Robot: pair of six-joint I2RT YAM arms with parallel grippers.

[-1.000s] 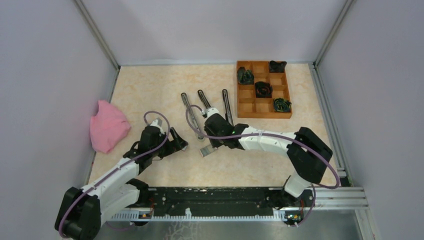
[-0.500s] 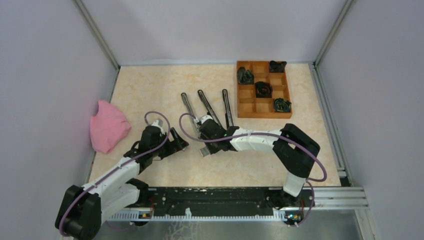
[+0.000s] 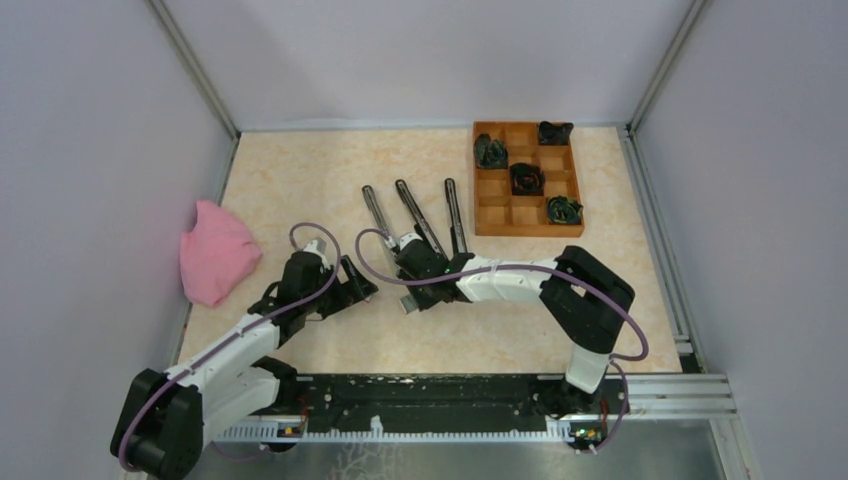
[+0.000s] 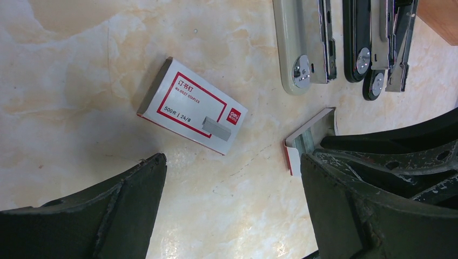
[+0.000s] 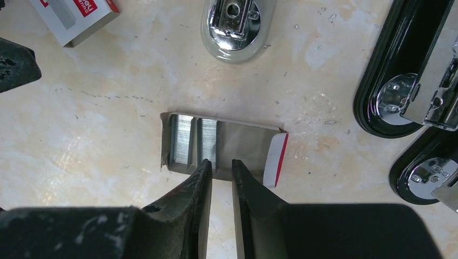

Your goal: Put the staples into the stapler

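The staples (image 5: 193,141) lie as two silvery strips in an open grey tray with a white-and-red flap (image 5: 274,159) on the table. My right gripper (image 5: 221,162) hovers over the tray's near edge just right of the strips; its jaws stand a narrow gap apart with nothing between them. The white-and-red box sleeve (image 4: 192,105) lies apart to the left. Three staplers (image 3: 418,215) lie opened flat beyond the tray; one grey stapler end (image 5: 235,21) is nearest. My left gripper (image 4: 232,159) is wide open over bare table just short of the sleeve.
A wooden compartment tray (image 3: 527,231) with black clips stands at the back right. A pink cloth (image 3: 215,250) lies by the left wall. Two black staplers (image 5: 405,70) lie right of the staple tray. The two grippers are close together.
My right arm has drawn in leftward over the staple tray, and its jaws have narrowed. The left arm has stayed put.
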